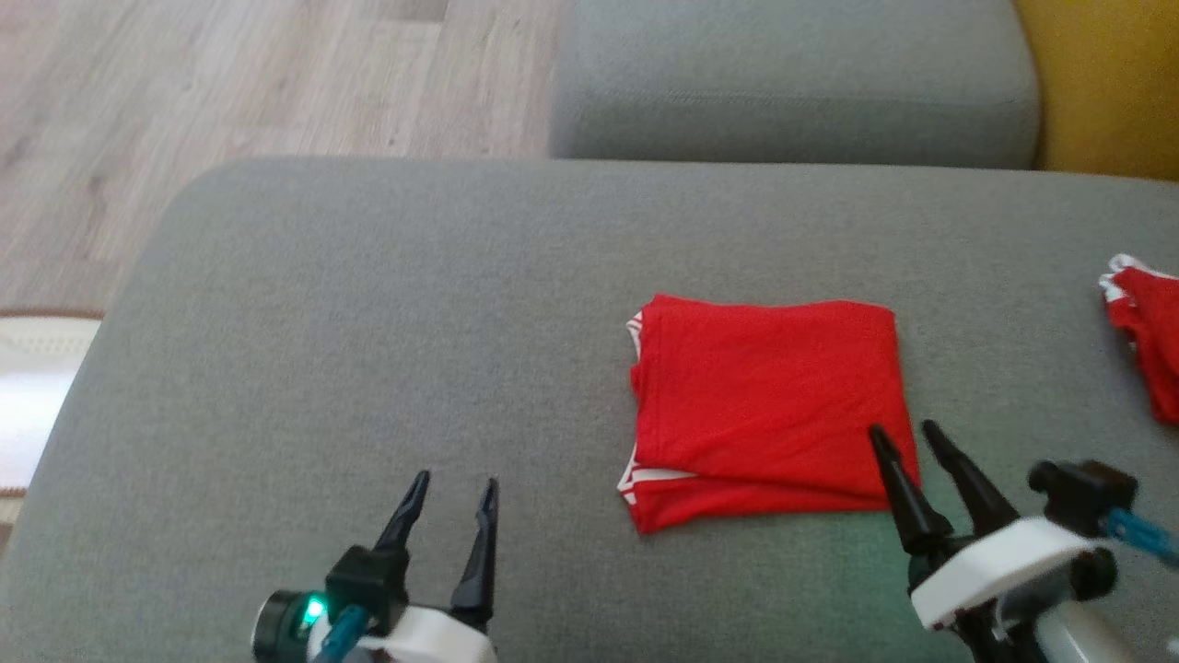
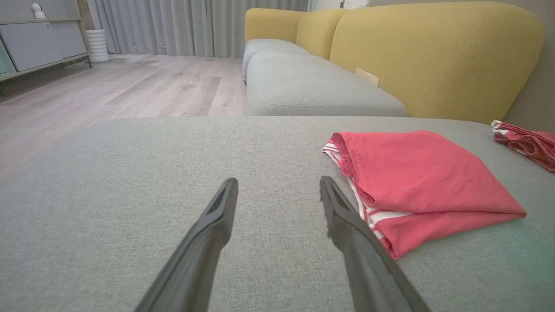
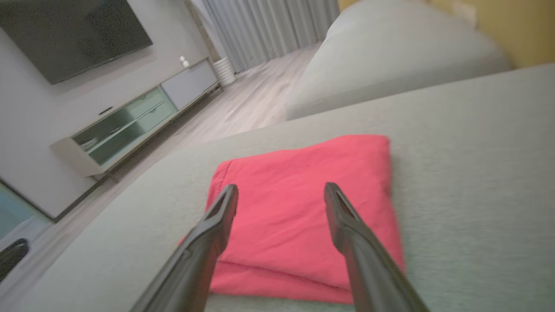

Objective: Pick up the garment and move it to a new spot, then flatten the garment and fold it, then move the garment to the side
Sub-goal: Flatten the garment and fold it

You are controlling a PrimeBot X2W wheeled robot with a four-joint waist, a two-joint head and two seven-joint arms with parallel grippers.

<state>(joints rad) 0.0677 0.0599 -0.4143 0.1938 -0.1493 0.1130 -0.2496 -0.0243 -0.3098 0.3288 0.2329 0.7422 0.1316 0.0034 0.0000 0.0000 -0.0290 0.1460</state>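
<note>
Red cloth [image 1: 1151, 341] cut off at edge, right hand [image 1: 901, 426] hiding garment [image 1: 764, 387] corner

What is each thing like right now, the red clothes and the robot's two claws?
Folded garment: folded, lying flat on the cushion.
Other red garment: folded, in layers.
Left gripper: open, empty.
Right gripper: open, empty, over the folded garment's near corner.

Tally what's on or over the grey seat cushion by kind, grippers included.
Red garments: 2 (folded red garment, other red garment at the right edge)
Grippers: 2 (left gripper, right gripper)
Total: 4
</note>
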